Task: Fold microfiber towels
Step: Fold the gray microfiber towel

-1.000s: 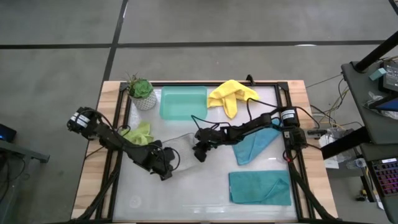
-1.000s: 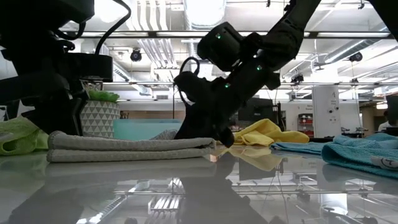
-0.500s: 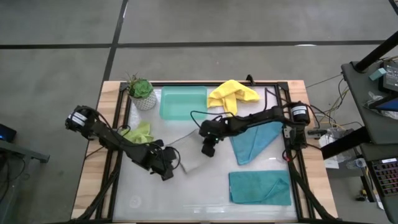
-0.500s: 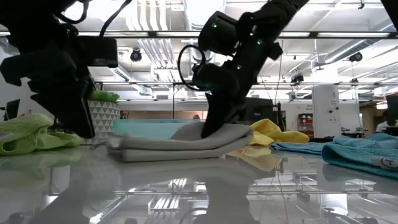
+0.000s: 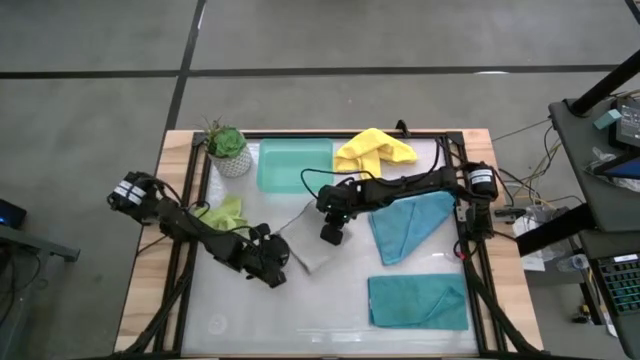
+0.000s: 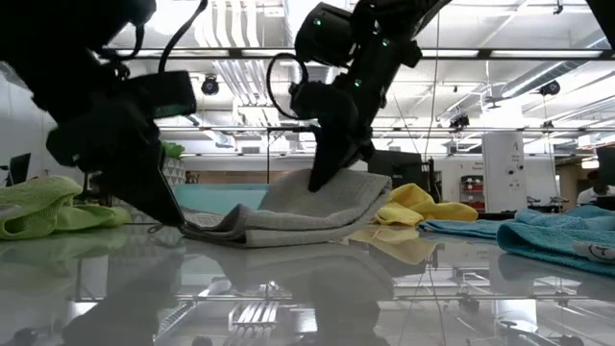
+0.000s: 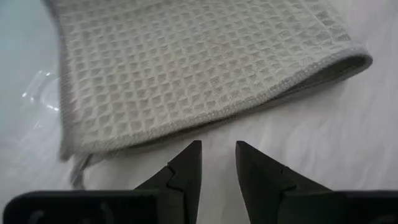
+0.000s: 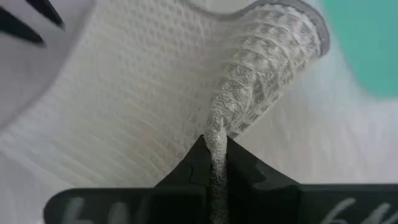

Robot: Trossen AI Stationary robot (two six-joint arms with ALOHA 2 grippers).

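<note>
A grey towel (image 5: 305, 243) lies folded at mid-table, its left part resting on the table (image 6: 221, 231) and its right part raised. My right gripper (image 5: 332, 233) is shut on that raised part. Just short of the towel's near-left edge (image 7: 205, 121) stands my left gripper (image 7: 217, 163), open, with nothing between its fingers. A lime green towel (image 5: 226, 212) lies bunched at the left and a yellow one (image 5: 372, 151) at the far side. Two teal towels (image 5: 408, 226) (image 5: 418, 301) lie on the right. My right gripper pinches a bunched fold at the grey towel's right edge (image 8: 217, 140) between its two fingers. The fingers slant down from above, from the table's right. The held edge (image 6: 332, 183) is lifted clear, and the cloth slopes slack down to the part that lies on the table.
A mint-green tray (image 5: 295, 165) and a small potted plant (image 5: 226, 148) stand at the far left. A dark frame (image 5: 462, 240) rims the white table. There is free room at the near left of the table (image 5: 240, 320).
My right gripper has risen, staying shut on the grey towel's right edge. The towel lay flat and now has its right part lifted into a slope, and its left end has slid toward the table's right. My left gripper has tilted away from straight down, its fingers now slanting toward the table's right, beside that end.
</note>
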